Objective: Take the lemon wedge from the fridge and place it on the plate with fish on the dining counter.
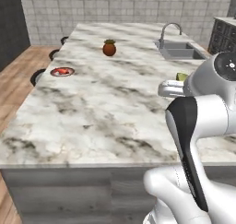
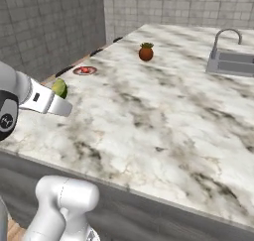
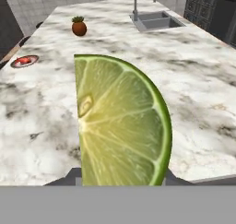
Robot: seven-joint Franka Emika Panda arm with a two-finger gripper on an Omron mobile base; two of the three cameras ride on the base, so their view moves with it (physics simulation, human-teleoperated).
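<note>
The pincer grips the lemon wedge. The plate with fish sits far ahead-left, so the wedge, seemingly pinched at its edge, could slip in transit

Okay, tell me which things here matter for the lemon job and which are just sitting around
For the job: lemon wedge held in the gripper; plate with fish; dining counter.
Just about: pineapple; sink; faucet.

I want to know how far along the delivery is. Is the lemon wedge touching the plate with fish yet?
Apart. In the hand view the lemon wedge sits in the hand, with bare marble between it and the plate with fish, far off at the counter's edge.
</note>
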